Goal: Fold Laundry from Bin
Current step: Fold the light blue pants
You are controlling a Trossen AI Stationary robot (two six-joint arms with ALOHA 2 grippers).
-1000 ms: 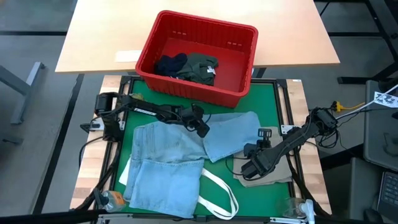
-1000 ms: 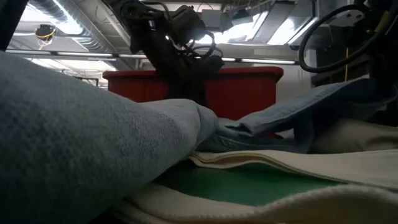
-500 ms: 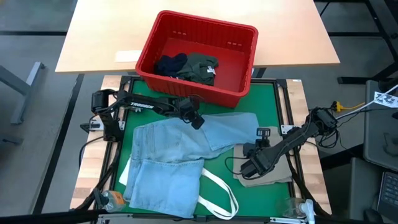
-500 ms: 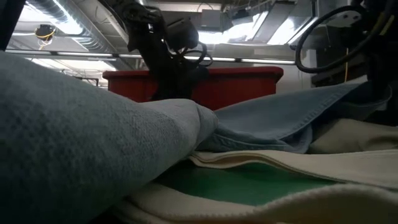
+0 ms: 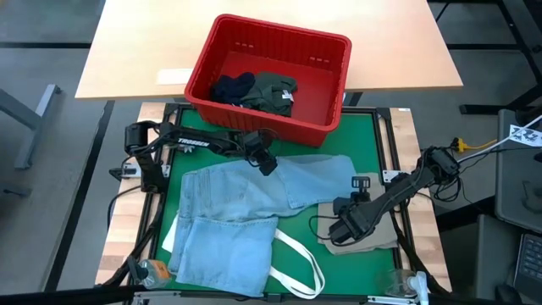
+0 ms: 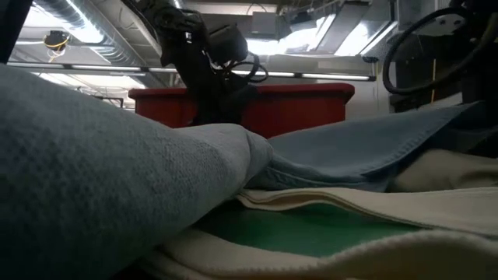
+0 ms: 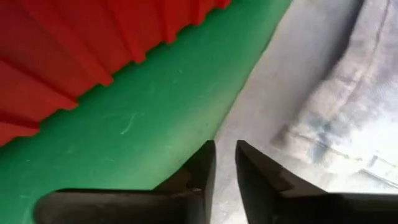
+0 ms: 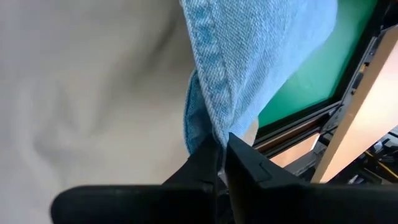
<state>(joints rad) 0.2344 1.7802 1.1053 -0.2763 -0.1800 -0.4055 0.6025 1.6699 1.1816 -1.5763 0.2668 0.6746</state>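
Right end effector [image 8: 222, 148] pinches the light blue denim jeans [image 8: 249, 56] hem; left end effector [image 7: 224, 163], narrowly parted, hovers just beside the jeans, near the red bin [image 5: 267, 76].

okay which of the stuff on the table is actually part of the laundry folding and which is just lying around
Part of the job:
jeans
beige cloth
red bin
olive shirt
navy shorts
left gripper
right gripper

Just lying about:
white tote bag
paper sheet

left gripper [image 5: 268, 164] | jaws slightly parted, low; right gripper [image 5: 340, 227] | jaws pinched together, low
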